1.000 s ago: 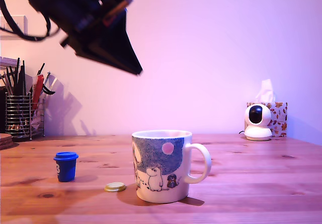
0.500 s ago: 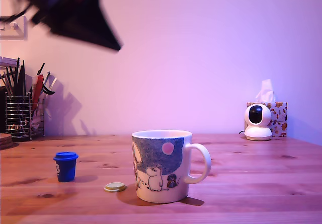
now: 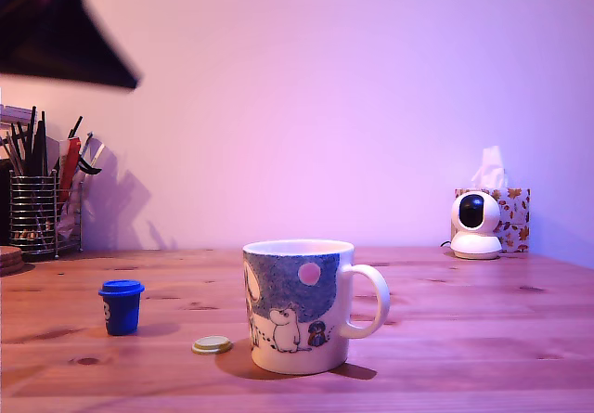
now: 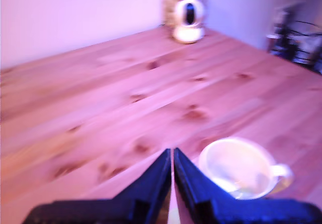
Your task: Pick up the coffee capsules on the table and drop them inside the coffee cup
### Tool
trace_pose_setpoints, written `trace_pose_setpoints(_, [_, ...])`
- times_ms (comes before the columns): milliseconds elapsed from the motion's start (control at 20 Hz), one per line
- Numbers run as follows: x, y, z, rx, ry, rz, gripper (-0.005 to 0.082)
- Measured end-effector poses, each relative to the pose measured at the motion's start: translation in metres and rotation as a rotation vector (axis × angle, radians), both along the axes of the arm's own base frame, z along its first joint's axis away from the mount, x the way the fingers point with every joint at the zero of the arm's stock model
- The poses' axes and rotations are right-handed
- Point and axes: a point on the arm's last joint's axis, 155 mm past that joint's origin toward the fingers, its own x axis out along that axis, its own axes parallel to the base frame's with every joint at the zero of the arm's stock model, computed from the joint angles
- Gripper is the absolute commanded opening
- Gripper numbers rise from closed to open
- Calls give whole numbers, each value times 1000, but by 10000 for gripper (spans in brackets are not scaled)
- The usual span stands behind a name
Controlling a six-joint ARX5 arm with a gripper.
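Observation:
The coffee cup (image 3: pixel 297 306), a white mug with a blue-grey picture band and a pink circle, stands on the wooden table with its handle to the exterior view's right. A blue coffee capsule (image 3: pixel 122 306) stands upright to its left in that view. My gripper (image 3: pixel 125 77) is a dark blurred shape high in the upper left corner, far above both. In the wrist view the gripper (image 4: pixel 172 154) is shut with nothing between its fingers, and the cup (image 4: pixel 240 167) lies below, beside the tips. Something pale shows inside it, too blurred to name.
A flat pale-yellow disc (image 3: pixel 213 345) lies on the table just left of the cup. A wire-mesh pen holder (image 3: pixel 42 211) stands at the back left. A small white camera (image 3: pixel 475 225) and a tissue box (image 3: pixel 509 207) stand at the back right.
My gripper has swung up and towards the exterior view's left, from above the cup's left side to the upper corner. The cup, the blue capsule and the disc have not moved.

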Motion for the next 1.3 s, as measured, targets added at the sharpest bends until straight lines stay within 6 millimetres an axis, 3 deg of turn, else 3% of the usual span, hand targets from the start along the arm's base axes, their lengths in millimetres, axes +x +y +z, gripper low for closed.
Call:
trace_pose_setpoints(200, [-1, 14, -30, 31, 48, 43, -24])
trace_pose_setpoints(700, [1, 45, -75, 39, 144, 163, -24])
trace_pose_setpoints(950, [2, 46, -78, 25, 167, 156, -24])
trace_pose_setpoints(1200, [-3, 41, -109, 56, 281, 132, -22])
trace_pose_setpoints(1300, [-3, 41, -111, 61, 289, 132, 52])
